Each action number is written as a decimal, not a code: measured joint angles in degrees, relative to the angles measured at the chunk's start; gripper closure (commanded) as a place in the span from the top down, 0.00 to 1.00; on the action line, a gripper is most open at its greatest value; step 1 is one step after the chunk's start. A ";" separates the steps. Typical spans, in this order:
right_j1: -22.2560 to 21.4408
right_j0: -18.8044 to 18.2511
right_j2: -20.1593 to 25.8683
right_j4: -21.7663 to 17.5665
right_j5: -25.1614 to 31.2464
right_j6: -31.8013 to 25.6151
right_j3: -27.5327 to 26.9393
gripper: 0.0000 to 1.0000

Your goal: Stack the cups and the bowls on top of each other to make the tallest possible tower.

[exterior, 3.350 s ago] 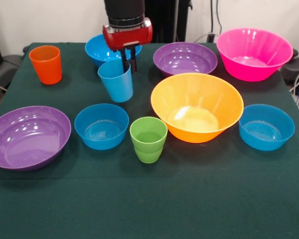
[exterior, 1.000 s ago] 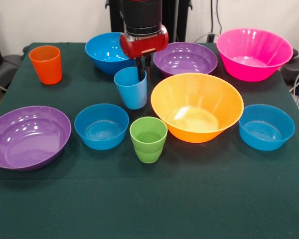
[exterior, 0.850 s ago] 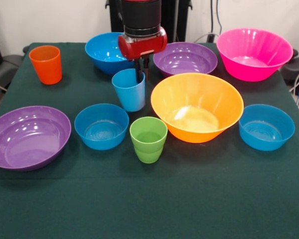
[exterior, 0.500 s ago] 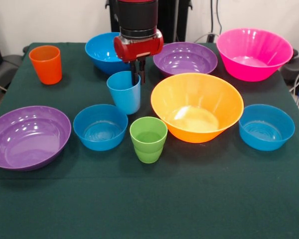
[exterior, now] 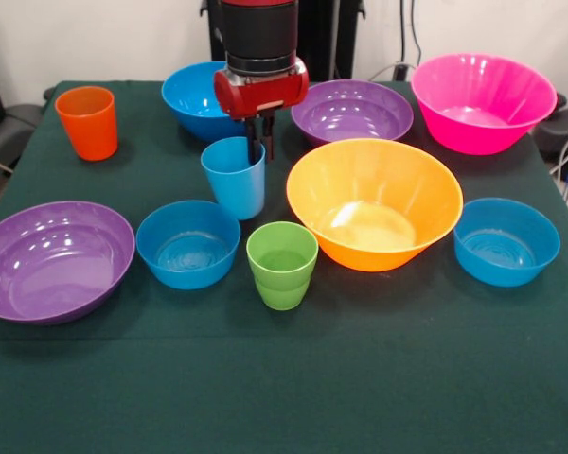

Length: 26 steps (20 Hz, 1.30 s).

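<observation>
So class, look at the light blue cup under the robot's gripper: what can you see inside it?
One gripper finger reaches down inside the light blue cup at its rim, the other outside, gripping the wall. The cup's bottom is hidden by its front wall.

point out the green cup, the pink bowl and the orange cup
green cup (exterior: pixel 282 268): front view, on its outer wall.
pink bowl (exterior: pixel 473 132): front view, on its outer side wall.
orange cup (exterior: pixel 88 132): front view, on its outer wall.

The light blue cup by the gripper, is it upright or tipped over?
Upright, or nearly. The light blue cup shows its open mouth facing up, its walls narrowing downward. The gripper pinches its far rim. Whether it rests on the table, cannot tell.
</observation>
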 measured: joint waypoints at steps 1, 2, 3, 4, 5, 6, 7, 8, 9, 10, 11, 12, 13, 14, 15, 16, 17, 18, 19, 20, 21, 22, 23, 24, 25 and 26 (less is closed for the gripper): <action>0.03 0.00 0.00 0.00 0.00 0.00 0.00 0.00; 0.10 0.00 0.00 0.00 0.00 0.00 0.00 0.00; 0.20 0.00 0.00 0.01 0.00 0.00 0.00 0.00; 0.26 0.00 0.00 0.01 0.00 0.00 0.00 0.00; 0.33 0.00 0.00 0.05 0.01 0.00 0.00 0.00; 0.33 -0.01 0.01 0.07 0.00 0.00 0.00 0.00; 0.34 -0.02 0.00 0.07 0.00 0.00 0.00 0.00; 0.33 -0.04 0.00 0.07 0.00 0.00 0.00 0.00; 0.33 -0.06 0.00 0.07 0.00 0.00 0.00 0.00; 0.33 -0.06 0.00 0.07 0.00 0.00 0.00 0.00; 0.33 -0.07 0.00 0.06 0.00 0.00 0.00 0.00; 0.34 -0.09 0.00 0.07 0.00 0.00 0.00 0.00; 0.33 -0.09 0.00 0.07 0.00 0.00 0.00 0.00; 0.33 -0.09 0.00 0.07 0.00 0.00 0.00 0.00; 0.33 -0.08 0.01 0.07 0.00 0.00 0.00 0.00; 0.33 -0.08 0.00 0.07 0.00 0.00 0.00 0.00; 0.33 -0.09 0.00 0.07 0.00 0.00 0.00 0.00; 0.33 -0.08 0.00 0.07 0.00 0.00 -0.01 0.00; 0.33 -0.08 0.00 0.11 0.01 0.00 -0.01 0.00; 0.33 -0.09 0.01 0.13 0.00 0.00 -0.01 0.00; 0.34 -0.08 -0.01 0.21 0.01 0.00 -0.04 0.00; 0.34 -0.03 -0.01 0.36 0.01 0.00 -0.18 0.00; 0.34 0.10 -0.01 0.55 0.04 0.00 -0.41 0.00; 0.34 0.21 -0.02 0.67 0.12 0.00 -0.58 0.00; 0.35 0.47 -0.03 0.87 0.31 0.00 -0.92 0.00; 0.34 0.73 -0.05 1.04 0.51 0.00 -1.24 0.00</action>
